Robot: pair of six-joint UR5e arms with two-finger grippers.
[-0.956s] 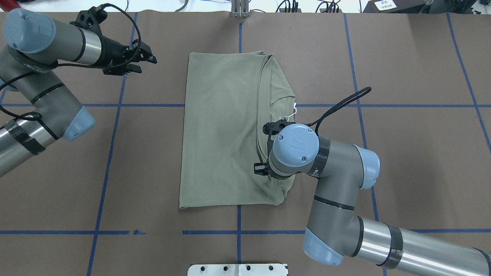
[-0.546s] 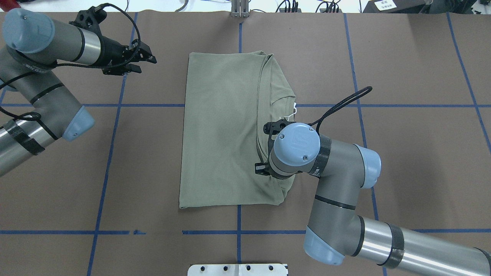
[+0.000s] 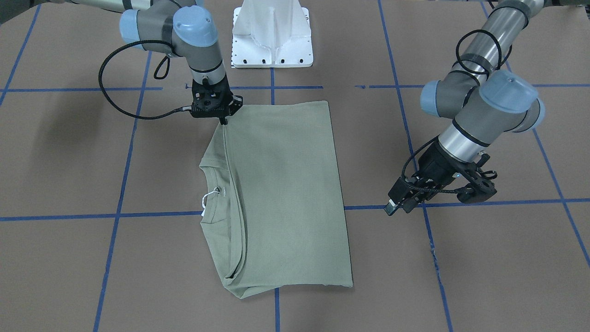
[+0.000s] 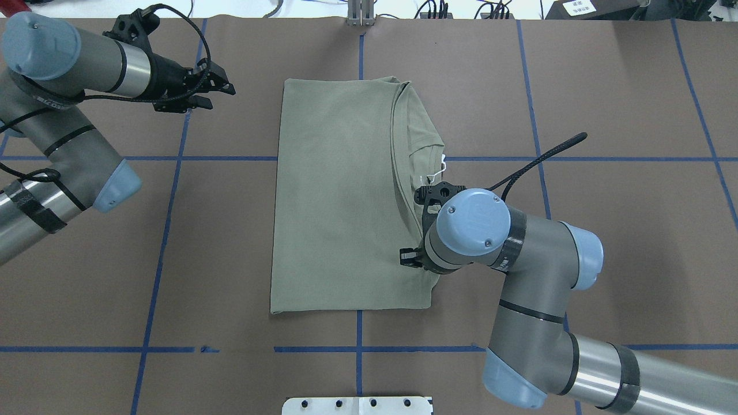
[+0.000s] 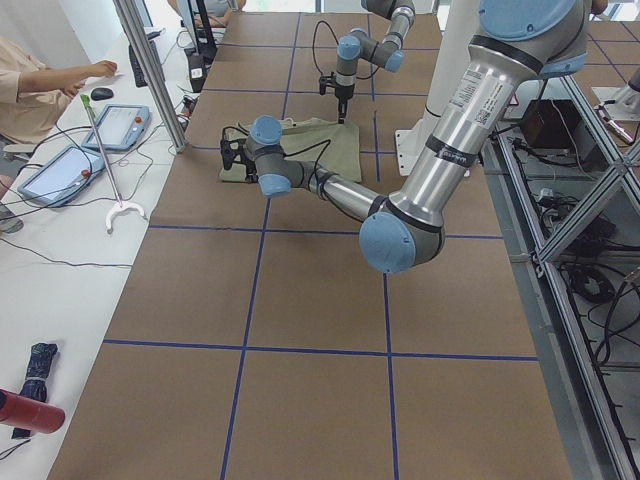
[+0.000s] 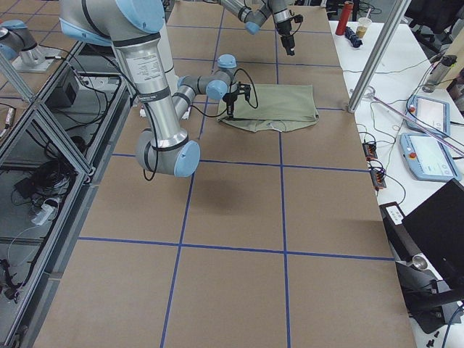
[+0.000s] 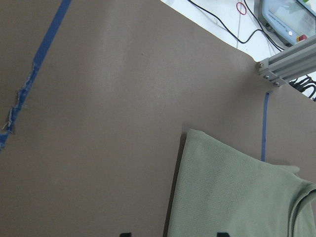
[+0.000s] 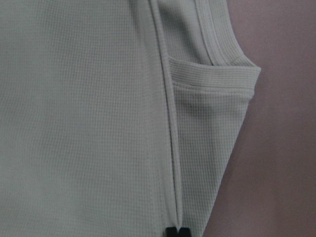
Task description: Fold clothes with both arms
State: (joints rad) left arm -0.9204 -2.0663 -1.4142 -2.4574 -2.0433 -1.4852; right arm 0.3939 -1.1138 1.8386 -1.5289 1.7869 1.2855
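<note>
The sage-green shirt [image 4: 334,196] lies folded into a tall rectangle at the table's middle, collar and white tag [image 4: 441,167] on its right side. My right gripper [image 3: 224,121] points straight down at the folded hem edge near the robot's base. In the right wrist view the right gripper [image 8: 177,232] is shut on that edge of the shirt [image 8: 74,123]. From overhead, the right wrist hides its fingers. My left gripper [image 4: 222,97] hovers open over bare table, left of the shirt's far corner, holding nothing. The shirt [image 7: 232,192] shows ahead of it in the left wrist view.
The white pedestal base [image 3: 272,37] stands at the robot's side of the table. Blue tape lines [image 4: 173,158] grid the brown table cover. In the exterior left view a person [image 5: 30,90] sits at a side bench with tablets [image 5: 110,125] beyond a metal post [image 5: 150,70].
My right arm has moved right and toward the robot's base, drawing the shirt's top folded edge rightward with it. The left arm has barely moved.
</note>
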